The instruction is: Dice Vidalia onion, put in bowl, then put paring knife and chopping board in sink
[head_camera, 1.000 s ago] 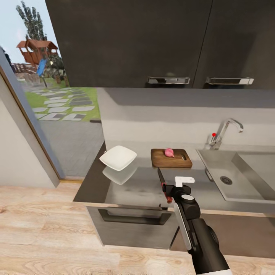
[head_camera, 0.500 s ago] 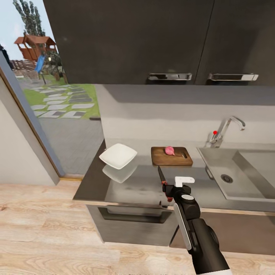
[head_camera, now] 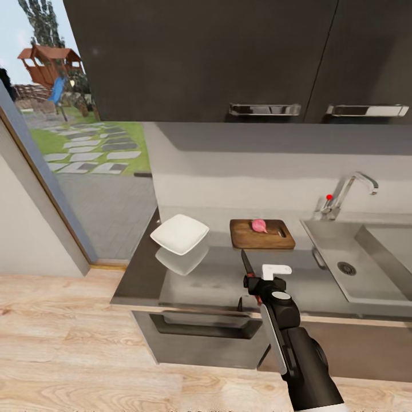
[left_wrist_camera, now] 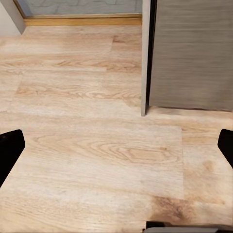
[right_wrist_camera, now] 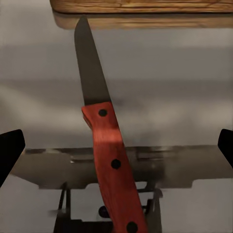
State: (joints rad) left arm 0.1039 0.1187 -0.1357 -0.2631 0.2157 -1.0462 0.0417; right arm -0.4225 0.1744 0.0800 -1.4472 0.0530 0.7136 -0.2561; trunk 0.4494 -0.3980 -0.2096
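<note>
The paring knife point(head_camera: 248, 269) lies on the glossy dark countertop point(head_camera: 206, 274), its dark blade pointing at the chopping board point(head_camera: 262, 234). My right gripper point(head_camera: 256, 287) hovers over its red handle point(right_wrist_camera: 112, 165), open, with the fingertips point(right_wrist_camera: 10, 149) spread far to either side of it. The pinkish Vidalia onion point(head_camera: 259, 225) rests on the board. The white square bowl point(head_camera: 179, 233) sits to the board's left. The steel sink point(head_camera: 355, 257) with its tap point(head_camera: 349, 191) is at the right. My left gripper point(left_wrist_camera: 116, 145) is open above the wooden floor.
Dark wall cabinets point(head_camera: 229, 57) with bar handles hang above the counter. A drawer handle point(head_camera: 200, 326) sits under the counter's front edge. A glass door point(head_camera: 74, 149) to a garden stands at the left. A grey cabinet corner point(left_wrist_camera: 189, 53) is beside the left arm.
The whole picture has slid slightly right, so the camera moved. The knife, board and bowl shifted with it, while my right arm kept its place in the view.
</note>
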